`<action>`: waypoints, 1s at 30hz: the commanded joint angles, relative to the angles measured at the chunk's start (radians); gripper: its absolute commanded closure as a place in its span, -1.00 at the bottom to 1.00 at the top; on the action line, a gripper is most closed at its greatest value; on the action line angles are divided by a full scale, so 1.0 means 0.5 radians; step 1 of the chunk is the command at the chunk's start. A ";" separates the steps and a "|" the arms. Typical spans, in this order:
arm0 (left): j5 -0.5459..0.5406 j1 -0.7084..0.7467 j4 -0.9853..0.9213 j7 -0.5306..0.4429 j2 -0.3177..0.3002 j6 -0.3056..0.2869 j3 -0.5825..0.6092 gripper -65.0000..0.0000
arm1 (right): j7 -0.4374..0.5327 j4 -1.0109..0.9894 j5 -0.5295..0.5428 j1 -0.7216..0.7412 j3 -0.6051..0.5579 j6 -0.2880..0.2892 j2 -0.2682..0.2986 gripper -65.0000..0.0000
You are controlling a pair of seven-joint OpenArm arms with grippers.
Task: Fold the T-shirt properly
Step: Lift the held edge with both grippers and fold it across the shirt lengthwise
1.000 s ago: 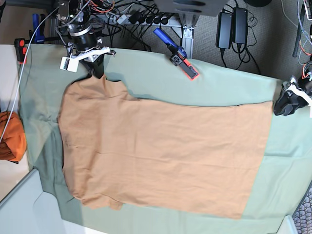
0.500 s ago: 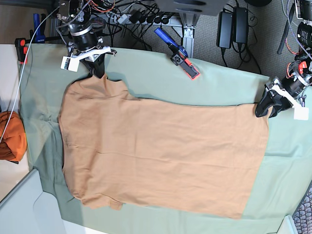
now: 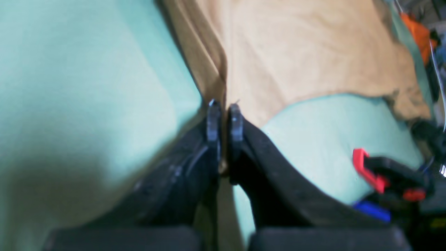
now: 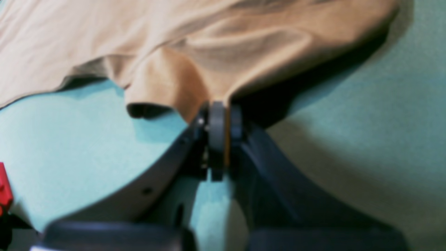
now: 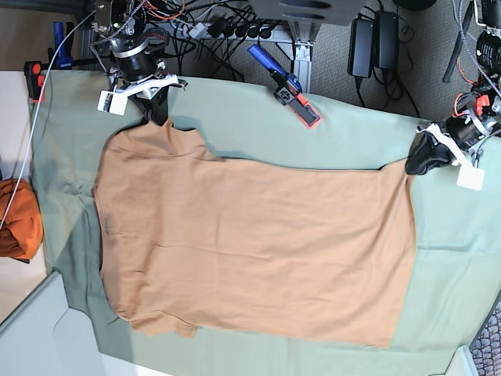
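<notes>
The left claw (image 3: 224,116) is pressed together on the hem corner of the T-shirt (image 5: 258,247); in the left wrist view a thin strip of tan cloth runs between its 2 black fingers (image 3: 213,120). In the base view this claw (image 5: 412,164) sits at the shirt's upper right corner, over the pale green sheet (image 5: 352,133).

The right claw (image 4: 222,118) is also pressed together, pinching the edge of the shirt's sleeve, with cloth bunched and lifted just above its fingertips and a dark shadow under the raised fold. In the base view it (image 5: 156,116) stands at the upper left corner of the shirt, by the shoulder.

The T-shirt lies flat and spread across the green sheet on the counter, neck end toward the left and hem toward the right, with both sleeves showing at the left end. A few shallow wrinkles cross its body.

Across the sheet's far edge lies a blue clamp with red tips (image 5: 288,88). At the left edge of the base view sits an orange cloth bundle (image 5: 17,219). Cables and 2 black power bricks (image 5: 373,43) lie on the floor behind.
</notes>
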 commanded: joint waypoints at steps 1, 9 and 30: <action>-0.028 -0.005 0.064 -0.029 -0.040 -0.020 -0.012 1.00 | -0.030 0.021 -0.022 -0.008 0.002 0.017 0.011 1.00; -0.031 -0.005 0.228 -0.005 -0.175 -0.020 -0.011 1.00 | -0.031 0.021 -0.021 -0.008 0.002 0.017 0.012 1.00; -0.195 0.179 0.441 0.127 -0.271 -0.020 -0.087 1.00 | -0.330 0.533 0.122 -0.240 0.245 0.078 0.182 1.00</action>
